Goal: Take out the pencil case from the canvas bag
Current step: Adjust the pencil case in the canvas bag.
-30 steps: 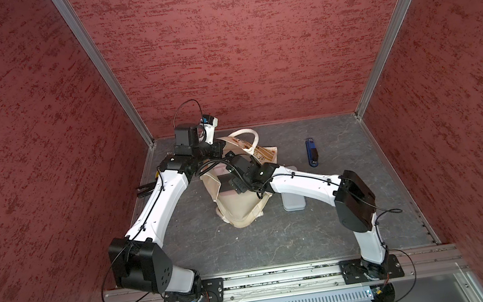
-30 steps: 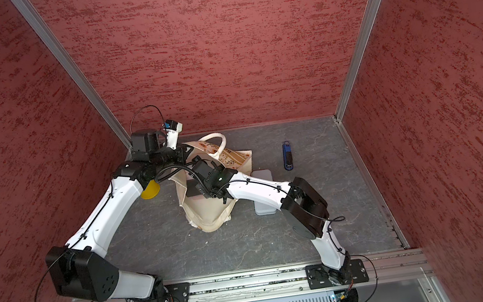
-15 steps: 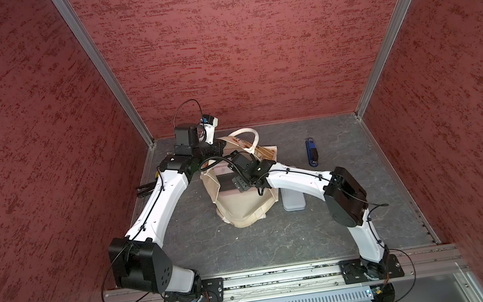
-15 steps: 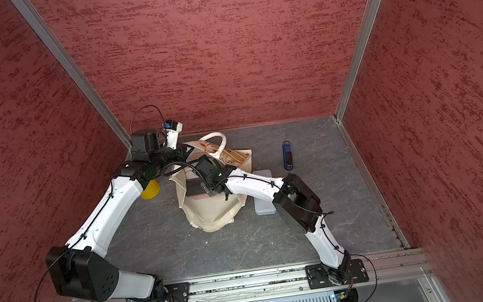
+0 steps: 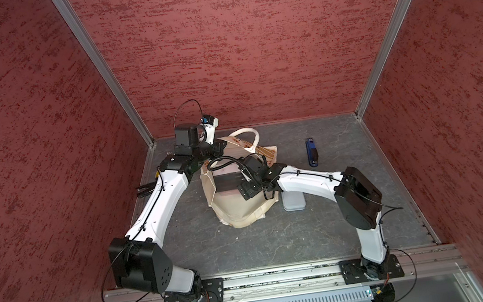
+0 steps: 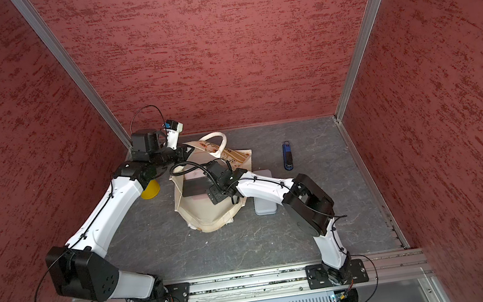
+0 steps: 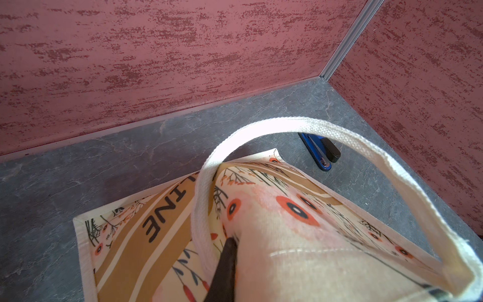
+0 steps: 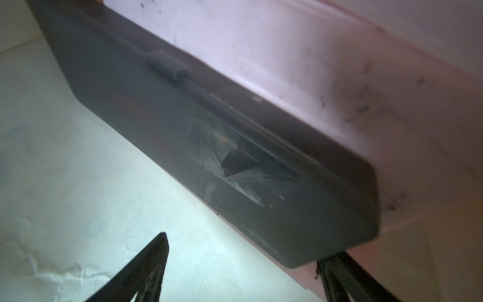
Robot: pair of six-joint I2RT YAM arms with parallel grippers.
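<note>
Pencil case [image 8: 209, 130], dark smooth rectangle, sits inside cream canvas bag [image 5: 242, 212].

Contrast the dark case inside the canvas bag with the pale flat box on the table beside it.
The dark case is near-black; the pale box is light grey. The dark case lies inside the canvas bag, the pale box on the table beside it. The right gripper stands open at the dark case; no gripper is at the pale box. Both are flat rectangles.
</note>
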